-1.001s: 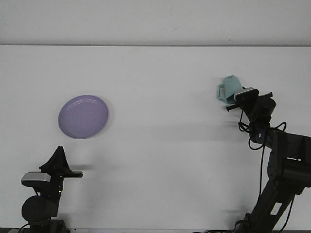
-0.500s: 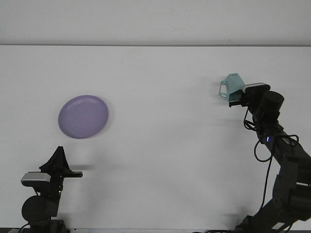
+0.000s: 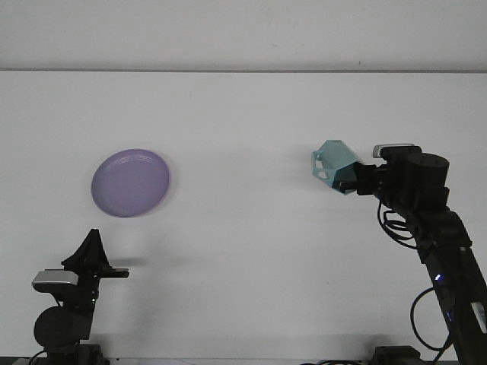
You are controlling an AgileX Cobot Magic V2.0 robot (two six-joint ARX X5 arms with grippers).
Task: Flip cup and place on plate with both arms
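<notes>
White tabletop [image 3: 251,251] holds a purple plate [image 3: 130,182]; right fingers [image 3: 351,181] pinch the teal cup [image 3: 335,166].

No legible text or labels.

White table [image 3: 251,251] — pale wall [image 3: 243,34].

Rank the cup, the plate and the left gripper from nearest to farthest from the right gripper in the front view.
1. Teal cup, held in the right gripper, on the right side.
2. Purple plate, lying on the table's left side.
3. Left gripper, low at the left edge, farther off than the plate.
</notes>
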